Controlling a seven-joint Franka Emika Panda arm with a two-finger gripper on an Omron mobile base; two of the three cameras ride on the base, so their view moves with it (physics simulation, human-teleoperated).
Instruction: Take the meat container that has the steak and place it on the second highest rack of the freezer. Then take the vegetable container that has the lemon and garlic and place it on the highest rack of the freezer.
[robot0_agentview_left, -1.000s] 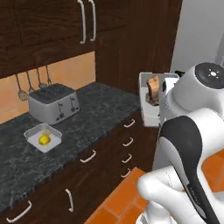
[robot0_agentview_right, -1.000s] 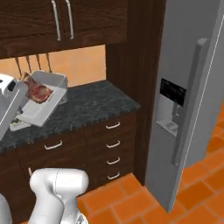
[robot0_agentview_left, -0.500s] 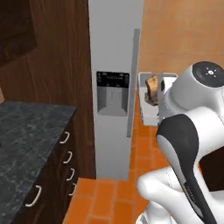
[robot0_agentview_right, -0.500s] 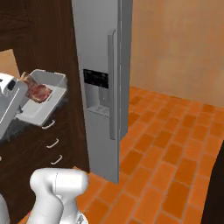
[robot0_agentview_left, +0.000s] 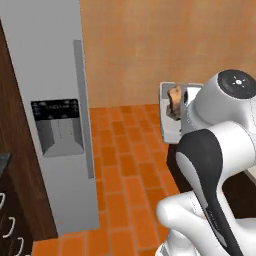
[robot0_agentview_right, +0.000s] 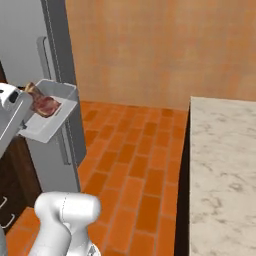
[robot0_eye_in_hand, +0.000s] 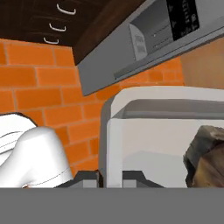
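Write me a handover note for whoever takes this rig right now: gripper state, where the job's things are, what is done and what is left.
Gripper: shut on the rim of the meat container, carried in the air off the arm.
Steak: lying inside that container.
Freezer: off to the left, dispenser door open, dispenser panel facing the base.
Done: steak container picked up and brought to the freezer.
Left: go round the open freezer door, set this container on the second highest rack, then fetch the lemon and garlic container and put it on the highest rack.
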